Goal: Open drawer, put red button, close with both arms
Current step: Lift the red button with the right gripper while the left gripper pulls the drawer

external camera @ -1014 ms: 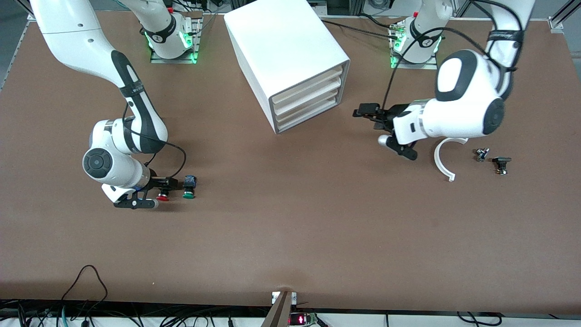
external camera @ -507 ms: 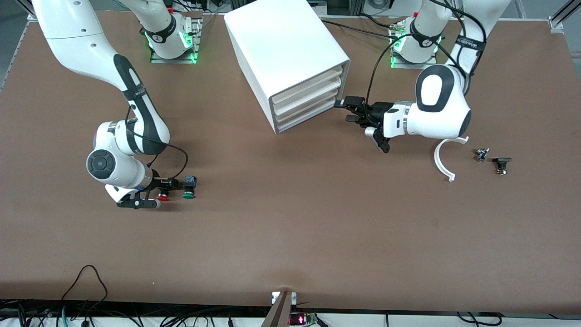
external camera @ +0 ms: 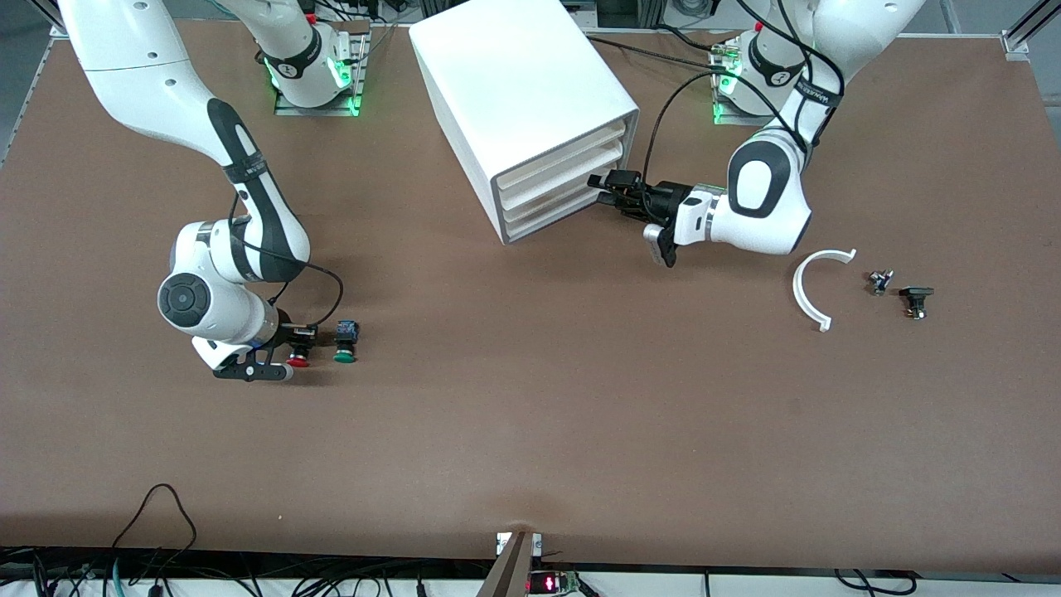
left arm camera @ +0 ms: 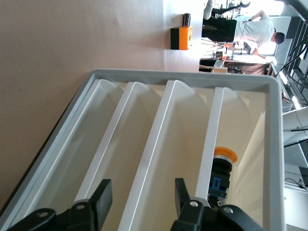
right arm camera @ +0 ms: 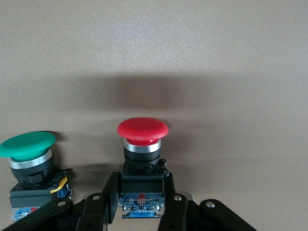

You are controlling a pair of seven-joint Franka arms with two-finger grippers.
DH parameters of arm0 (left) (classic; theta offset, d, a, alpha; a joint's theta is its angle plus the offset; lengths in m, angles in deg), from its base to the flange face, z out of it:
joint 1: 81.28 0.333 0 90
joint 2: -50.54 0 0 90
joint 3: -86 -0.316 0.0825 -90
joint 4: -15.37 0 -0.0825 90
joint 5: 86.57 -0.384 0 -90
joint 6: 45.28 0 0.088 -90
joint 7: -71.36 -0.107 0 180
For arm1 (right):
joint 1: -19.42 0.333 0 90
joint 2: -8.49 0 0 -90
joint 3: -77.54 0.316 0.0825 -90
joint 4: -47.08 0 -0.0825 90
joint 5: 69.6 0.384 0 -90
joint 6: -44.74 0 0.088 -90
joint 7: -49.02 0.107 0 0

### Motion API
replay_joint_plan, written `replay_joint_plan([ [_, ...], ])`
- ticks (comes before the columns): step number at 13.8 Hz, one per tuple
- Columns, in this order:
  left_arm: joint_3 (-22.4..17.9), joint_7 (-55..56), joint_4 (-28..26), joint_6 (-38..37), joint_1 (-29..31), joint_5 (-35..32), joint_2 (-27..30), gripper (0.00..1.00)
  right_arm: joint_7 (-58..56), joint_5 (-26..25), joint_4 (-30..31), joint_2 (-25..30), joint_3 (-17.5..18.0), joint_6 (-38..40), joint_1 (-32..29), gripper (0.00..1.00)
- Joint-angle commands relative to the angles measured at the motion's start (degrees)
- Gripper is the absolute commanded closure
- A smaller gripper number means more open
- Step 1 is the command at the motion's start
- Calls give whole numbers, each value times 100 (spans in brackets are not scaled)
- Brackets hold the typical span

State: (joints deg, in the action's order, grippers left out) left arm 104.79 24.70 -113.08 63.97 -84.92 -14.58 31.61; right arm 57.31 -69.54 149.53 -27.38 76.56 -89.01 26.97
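Observation:
The white cabinet (external camera: pixel 522 91) stands at the robots' edge of the table with all four drawers pushed in. My left gripper (external camera: pixel 603 187) is open at the front of a middle drawer (external camera: pixel 559 178). In the left wrist view the gripper (left arm camera: pixel 142 202) has its fingers either side of a white drawer rim (left arm camera: pixel 159 144). The red button (external camera: pixel 297 360) stands on the table toward the right arm's end. My right gripper (external camera: pixel 297 336) is shut on its black body. In the right wrist view the gripper (right arm camera: pixel 139 195) clamps the body under the red cap (right arm camera: pixel 143 129).
A green button (external camera: pixel 344 355) stands right beside the red one, also in the right wrist view (right arm camera: pixel 27 144). An orange-capped button (left arm camera: pixel 224 155) lies inside the cabinet. A white curved piece (external camera: pixel 816 286) and two small black parts (external camera: pixel 914 298) lie toward the left arm's end.
My left arm has swung toward the cabinet and brought its open gripper up to the drawer fronts. My right gripper has stayed at the red button.

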Motion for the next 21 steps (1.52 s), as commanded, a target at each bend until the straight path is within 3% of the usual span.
replay_joint_plan([
  [1,72,-439,-137,-227,31,167,-65,47,-20,82,-190,132,28,321,44,100],
  [5,81,-985,-234,-431,101,167,-286,49,584,117,-1016,88,28,1323,53,100],
  [9,90,-1275,-506,-439,92,202,-286,49,1963,310,-1499,62,45,1859,509,100],
  [11,230,-1293,-533,-439,110,290,-277,54,2483,319,-1693,53,45,1992,685,100],
  [15,239,-1407,-524,-501,101,290,-277,76,3266,495,-2132,1,45,2361,984,100],
  [16,239,-1433,-524,-510,101,290,-277,84,3424,547,-2247,-8,45,2449,1045,100],
  [17,231,-1521,-515,-562,101,281,-286,99,3556,557,-2352,-8,45,2563,1090,100],
  [21,187,-1452,-314,-589,285,211,-303,100,4337,653,-2844,-8,89,3003,1274,100],
])
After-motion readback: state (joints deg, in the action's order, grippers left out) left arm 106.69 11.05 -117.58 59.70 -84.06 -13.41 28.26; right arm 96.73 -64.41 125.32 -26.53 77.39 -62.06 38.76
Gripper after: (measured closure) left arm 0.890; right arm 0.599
